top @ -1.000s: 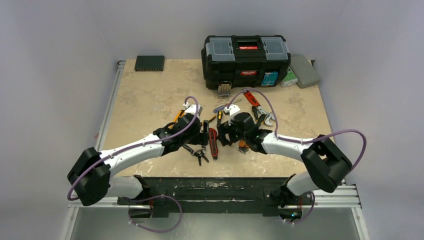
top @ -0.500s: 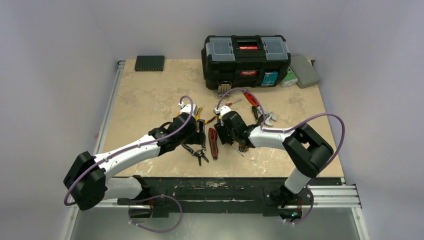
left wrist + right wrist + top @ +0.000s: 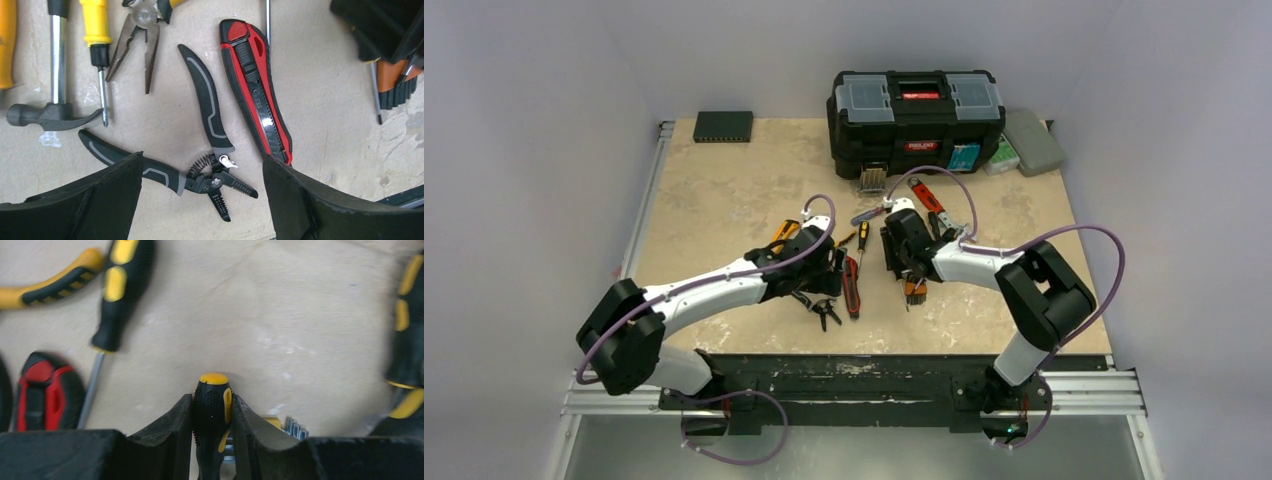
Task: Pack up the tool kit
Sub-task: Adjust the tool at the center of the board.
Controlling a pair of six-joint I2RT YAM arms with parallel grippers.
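The large black plastic toolbox with clear-lidded compartments sits closed at the far edge of the beige worktop, well apart from the hand tools scattered mid-worktop. My right claw is clamped on the handle of the black-and-yellow screwdriver, pressing it from both sides. My left claw stands wide, holding nothing, above the black spring-loaded wire strippers, just beside the red-and-black utility knife.

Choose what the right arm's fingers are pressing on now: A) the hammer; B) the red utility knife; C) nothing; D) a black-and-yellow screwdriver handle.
D: the right wrist view shows both fingers tight against the sides of a black-and-yellow screwdriver handle.
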